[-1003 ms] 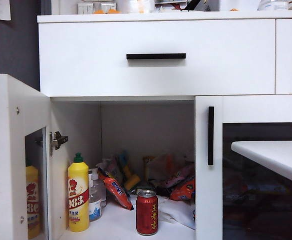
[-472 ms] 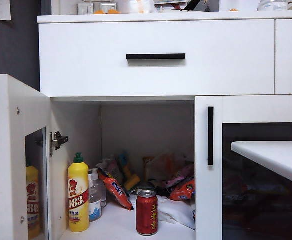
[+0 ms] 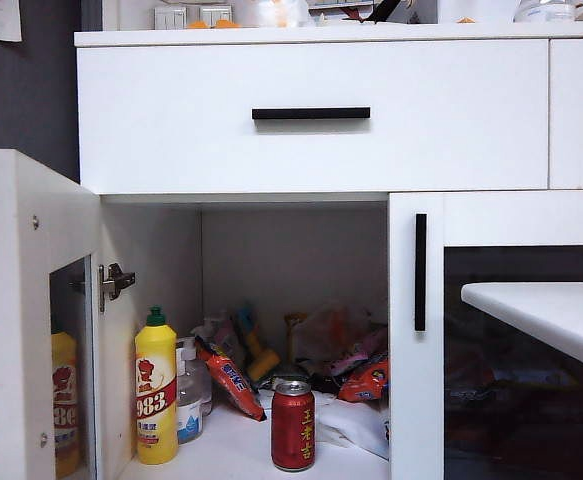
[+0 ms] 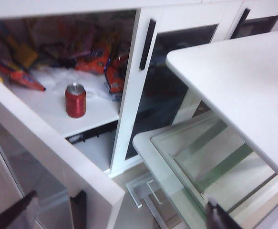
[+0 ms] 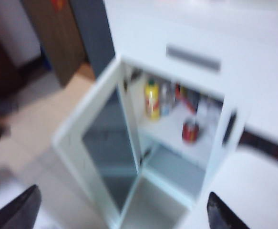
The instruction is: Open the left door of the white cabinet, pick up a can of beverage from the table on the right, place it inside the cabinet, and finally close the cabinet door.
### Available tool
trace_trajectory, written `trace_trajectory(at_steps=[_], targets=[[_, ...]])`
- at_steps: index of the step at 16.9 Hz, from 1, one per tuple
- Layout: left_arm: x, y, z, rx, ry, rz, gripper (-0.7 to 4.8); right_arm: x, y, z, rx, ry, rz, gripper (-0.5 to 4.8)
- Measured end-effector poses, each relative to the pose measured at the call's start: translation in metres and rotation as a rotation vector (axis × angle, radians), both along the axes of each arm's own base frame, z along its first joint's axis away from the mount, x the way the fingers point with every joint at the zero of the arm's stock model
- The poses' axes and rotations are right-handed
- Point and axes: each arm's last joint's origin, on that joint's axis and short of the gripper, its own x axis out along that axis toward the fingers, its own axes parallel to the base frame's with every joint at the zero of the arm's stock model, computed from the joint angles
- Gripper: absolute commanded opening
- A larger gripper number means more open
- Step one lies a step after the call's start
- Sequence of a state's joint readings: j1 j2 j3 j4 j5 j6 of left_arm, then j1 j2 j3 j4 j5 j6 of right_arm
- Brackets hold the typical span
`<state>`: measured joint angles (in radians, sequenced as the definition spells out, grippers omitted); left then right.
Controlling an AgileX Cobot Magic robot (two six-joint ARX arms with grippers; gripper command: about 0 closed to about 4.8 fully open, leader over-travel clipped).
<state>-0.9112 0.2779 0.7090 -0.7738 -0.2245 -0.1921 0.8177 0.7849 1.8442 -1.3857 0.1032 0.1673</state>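
Observation:
The white cabinet (image 3: 311, 150) has its left door (image 3: 31, 300) swung wide open. The red can of beverage (image 3: 293, 425) stands upright inside on the cabinet floor near the front edge, and also shows as the can (image 4: 75, 100) and, blurred, the can (image 5: 190, 131). No gripper appears in the exterior view. My left gripper (image 4: 116, 217) is open and empty, hovering over the open door's edge (image 4: 57, 152), well short of the can. My right gripper (image 5: 122, 214) is open and empty, back from the cabinet and above the open door (image 5: 100, 148).
A yellow bottle (image 3: 156, 390), a clear pump bottle (image 3: 189, 395) and snack bags (image 3: 356, 375) crowd the cabinet beside and behind the can. The right door (image 3: 418, 330) is shut. The white table (image 3: 551, 310) juts in at right, with a lower glass shelf (image 4: 200, 157) beneath it.

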Motion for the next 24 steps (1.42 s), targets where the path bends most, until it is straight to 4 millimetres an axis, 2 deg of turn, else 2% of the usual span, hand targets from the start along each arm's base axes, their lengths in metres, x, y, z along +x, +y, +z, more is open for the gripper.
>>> trace_trajectory(at_steps=[2,4,9,12,14,17,18,19,20,22,24], targets=[[0.001,-0.001,-0.003,0.004,0.008,0.002,4.79,-0.002,-0.003,-0.032,-0.016,0.036,-0.004,4.79],[0.002,-0.001,-0.004,0.018,0.003,0.034,4.79,0.007,0.008,-0.064,-0.045,0.068,-0.006,4.79],[0.006,0.003,-0.006,0.013,-0.012,0.234,4.79,0.043,0.054,-0.129,0.032,0.104,0.167,4.79],[0.012,-0.004,-0.022,0.035,0.012,0.257,4.79,0.066,0.083,-0.163,0.051,0.153,0.265,4.79],[0.019,-0.014,-0.043,0.076,0.039,0.264,4.79,0.079,0.098,-0.171,0.083,0.14,0.302,4.79],[0.027,-0.023,-0.062,0.063,0.057,0.293,4.79,0.087,0.11,-0.169,0.11,0.136,0.358,4.79],[0.029,-0.025,-0.067,0.016,0.084,0.344,3.82,0.088,0.111,-0.168,0.121,0.126,0.366,4.79],[0.03,-0.024,-0.067,-0.029,0.095,0.404,1.99,0.088,0.111,-0.166,0.132,0.114,0.374,4.79],[0.031,-0.023,-0.066,-0.083,0.099,0.471,1.08,0.088,0.111,-0.166,0.138,0.109,0.378,4.79],[0.032,-0.023,-0.065,-0.107,0.088,0.513,0.08,0.087,0.11,-0.165,0.14,0.105,0.378,4.79],[0.033,-0.024,-0.064,-0.123,0.059,0.504,-0.06,0.087,0.111,-0.165,0.139,0.106,0.379,4.79]])
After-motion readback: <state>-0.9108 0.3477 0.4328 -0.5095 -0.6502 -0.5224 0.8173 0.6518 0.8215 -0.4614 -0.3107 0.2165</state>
